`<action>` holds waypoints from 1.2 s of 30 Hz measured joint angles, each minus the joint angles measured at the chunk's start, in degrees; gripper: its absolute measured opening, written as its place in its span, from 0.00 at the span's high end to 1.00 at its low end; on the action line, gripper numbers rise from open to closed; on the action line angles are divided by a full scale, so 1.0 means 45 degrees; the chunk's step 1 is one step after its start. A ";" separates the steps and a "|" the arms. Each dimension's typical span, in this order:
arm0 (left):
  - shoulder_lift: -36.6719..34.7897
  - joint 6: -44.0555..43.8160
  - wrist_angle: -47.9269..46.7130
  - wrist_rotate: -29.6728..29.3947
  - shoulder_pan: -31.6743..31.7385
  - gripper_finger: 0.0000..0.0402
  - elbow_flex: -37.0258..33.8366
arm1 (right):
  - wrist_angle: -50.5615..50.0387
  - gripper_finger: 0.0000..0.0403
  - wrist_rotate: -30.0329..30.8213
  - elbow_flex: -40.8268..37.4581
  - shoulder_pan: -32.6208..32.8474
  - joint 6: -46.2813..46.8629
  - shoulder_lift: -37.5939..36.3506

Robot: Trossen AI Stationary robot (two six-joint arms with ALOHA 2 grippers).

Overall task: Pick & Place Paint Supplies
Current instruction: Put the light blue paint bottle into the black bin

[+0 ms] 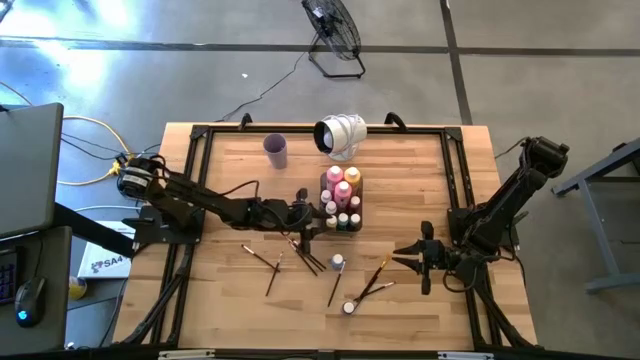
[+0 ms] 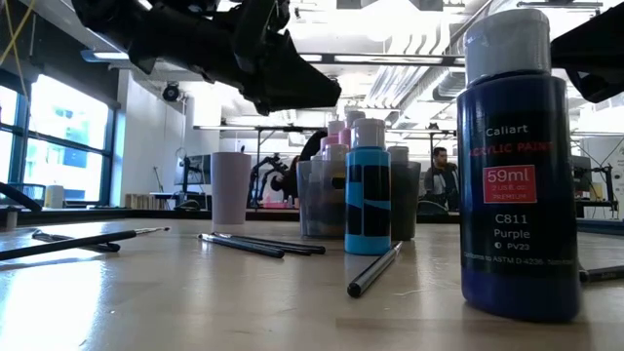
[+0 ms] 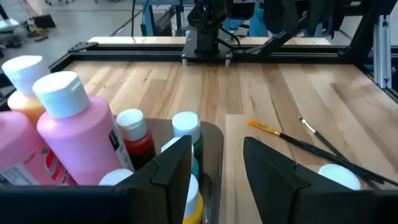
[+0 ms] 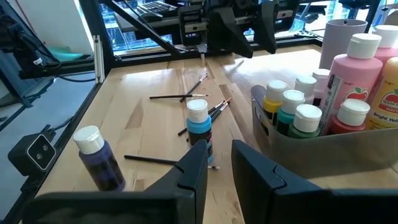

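On the wooden table (image 1: pixel 400 180) seen from above, a clear grey tray (image 1: pixel 341 203) sits near the centre, packed with paint bottles: 2 pink bottles (image 1: pixel 334 178), 1 orange bottle (image 1: pixel 351 176) and several tiny capped ones. A lilac cup (image 1: pixel 276 150) stands well apart from it toward the far edge. The left gripper (image 1: pixel 305 228) hovers just beside the tray with nothing between its fingers. Loose paintbrushes (image 1: pixel 262 258) lie scattered on the near half of the table, with a blue bottle (image 1: pixel 337 262) and a purple bottle (image 1: pixel 349 307) standing among them. The right gripper (image 1: pixel 412 255) hovers near the table's right side, empty.

From table height, the purple bottle (image 2: pixel 515 166) fills the foreground, labelled acrylic paint; the blue bottle (image 2: pixel 368 190) stands behind it with a brush (image 2: pixel 375 270) lying just in front of it. The tray (image 2: pixel 317 200) and cup (image 2: pixel 230 187) stand farther back. A person (image 2: pixel 441 177) is visible in the room beyond.

Through the left wrist camera, the left gripper (image 3: pixel 217 165) has its fingers parted, holding nothing, at the tray's rim (image 3: pixel 214 134); the pink bottles (image 3: pixel 78 134) and small white-capped bottles (image 3: pixel 185 124) stand inside the tray. 2 brushes (image 3: pixel 298 140) lie on the bare wood beyond.

Through the right wrist camera, the right gripper (image 4: pixel 217 163) shows a narrow gap between its fingers, gripping nothing. Ahead stand the blue bottle (image 4: pixel 199 127) and purple bottle (image 4: pixel 99 158), with the loaded tray (image 4: pixel 311 146) alongside.
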 joint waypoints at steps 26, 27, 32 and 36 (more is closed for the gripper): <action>-0.2429 -0.0569 -0.3917 -0.0012 -0.0106 0.64 -0.0029 | -0.0420 0.84 0.0010 -0.0002 -0.0005 -0.0044 0.0000; -0.2430 -0.0459 -0.3708 -0.0005 -0.0180 0.64 -0.0061 | -0.0423 0.84 0.0003 -0.0002 0.0000 -0.0046 0.0000; -0.2480 0.0234 -0.3405 -0.0005 -0.0168 0.70 -0.0136 | -0.0461 0.84 -0.0015 -0.0002 -0.0005 -0.0065 0.0000; -0.2532 0.0716 -0.3476 -0.0005 -0.0165 0.78 -0.0141 | -0.0569 0.84 0.0008 -0.0005 -0.0004 -0.0097 0.0000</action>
